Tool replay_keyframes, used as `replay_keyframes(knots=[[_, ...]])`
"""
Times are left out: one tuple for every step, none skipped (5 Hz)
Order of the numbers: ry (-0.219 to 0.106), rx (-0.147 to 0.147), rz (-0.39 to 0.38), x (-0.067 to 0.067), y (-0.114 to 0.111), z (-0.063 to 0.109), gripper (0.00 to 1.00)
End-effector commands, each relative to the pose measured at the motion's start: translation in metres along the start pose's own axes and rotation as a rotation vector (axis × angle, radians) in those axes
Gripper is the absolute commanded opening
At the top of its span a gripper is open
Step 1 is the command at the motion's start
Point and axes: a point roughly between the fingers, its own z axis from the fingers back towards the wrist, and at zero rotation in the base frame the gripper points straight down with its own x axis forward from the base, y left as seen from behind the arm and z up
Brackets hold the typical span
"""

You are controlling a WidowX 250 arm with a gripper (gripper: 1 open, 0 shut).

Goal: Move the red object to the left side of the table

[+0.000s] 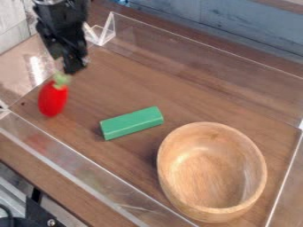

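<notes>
The red object (51,99), a small strawberry-like toy with a green stem at its top, lies on the left side of the dark wood table (201,80), close to the left acrylic wall. My gripper (71,64) hangs just above and behind it, pointing down, its fingertips near the green stem. The jaws stand open and the toy is free of them.
A green rectangular block (130,122) lies mid-table, right of the toy. A large wooden bowl (213,170) fills the front right corner. Low clear walls edge the table, and a clear angled stand (99,31) sits at the back left.
</notes>
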Motion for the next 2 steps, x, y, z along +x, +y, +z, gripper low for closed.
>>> replay_keyframes(knots=[[-0.029, -0.004, 0.023, 0.005, 0.023, 0.008, 0.0], [-0.016, -0.021, 0.079, 0.011, 0.034, -0.001, 0.0]])
